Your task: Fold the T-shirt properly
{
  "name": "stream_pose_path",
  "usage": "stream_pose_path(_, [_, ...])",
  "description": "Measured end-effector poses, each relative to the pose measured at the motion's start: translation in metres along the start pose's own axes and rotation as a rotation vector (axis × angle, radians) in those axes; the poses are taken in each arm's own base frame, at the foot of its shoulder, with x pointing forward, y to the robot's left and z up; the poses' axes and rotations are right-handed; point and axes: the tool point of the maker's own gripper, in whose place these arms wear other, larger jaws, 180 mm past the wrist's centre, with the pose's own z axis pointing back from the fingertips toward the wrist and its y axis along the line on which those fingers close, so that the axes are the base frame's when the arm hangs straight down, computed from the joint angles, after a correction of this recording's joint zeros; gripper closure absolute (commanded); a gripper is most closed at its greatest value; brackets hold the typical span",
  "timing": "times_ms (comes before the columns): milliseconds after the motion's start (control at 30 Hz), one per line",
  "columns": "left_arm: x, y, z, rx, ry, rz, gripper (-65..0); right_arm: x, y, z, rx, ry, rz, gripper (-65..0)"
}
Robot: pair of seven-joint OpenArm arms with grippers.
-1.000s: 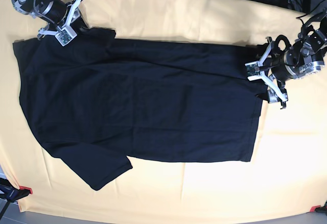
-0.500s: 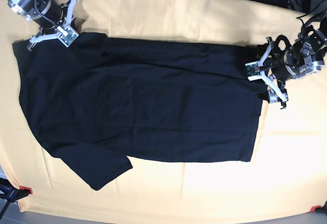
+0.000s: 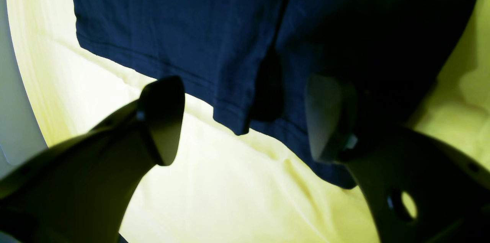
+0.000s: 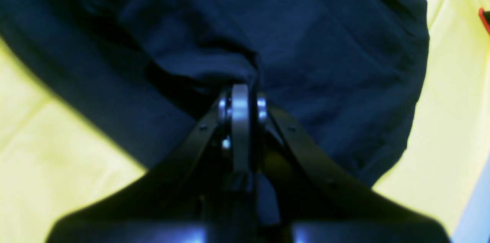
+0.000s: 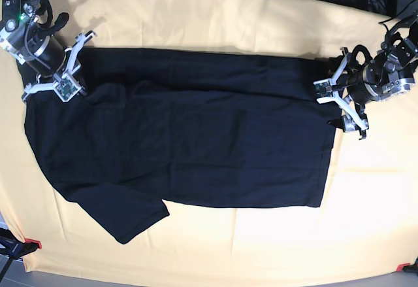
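Flat across the yellow-orange cloth (image 5: pixel 228 12) on the table: the black T-shirt (image 5: pixel 196 130), one short sleeve (image 5: pixel 124 218) angled out toward the near edge. At the shoulder end, right fingers (image 4: pixel 240 101) pressed tight together, pinching a gathered fold of the T-shirt's fabric, dark cloth bunched just ahead of the tips and spreading away on both sides. At the hem end, left fingers (image 3: pixel 245 120) spread wide, gripping nothing, poised above the hem corner (image 3: pixel 237 124); one tip (image 3: pixel 162 116) over bare yellow cloth just off the edge, the other tip (image 3: pixel 325 116) over dark fabric, hem stitching running between them. Red marker (image 5: pixel 32 243) at a near corner, well apart from both sets of fingers.
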Motion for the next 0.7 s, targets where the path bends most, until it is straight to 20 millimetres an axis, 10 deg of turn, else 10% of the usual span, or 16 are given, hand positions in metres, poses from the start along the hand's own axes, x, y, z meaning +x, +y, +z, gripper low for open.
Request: stream_pose_path(700, [-0.001,0.000,0.000,0.000,0.003,0.000,-48.8,0.010,-0.041,-0.061,0.025,0.060,0.144,0.0])
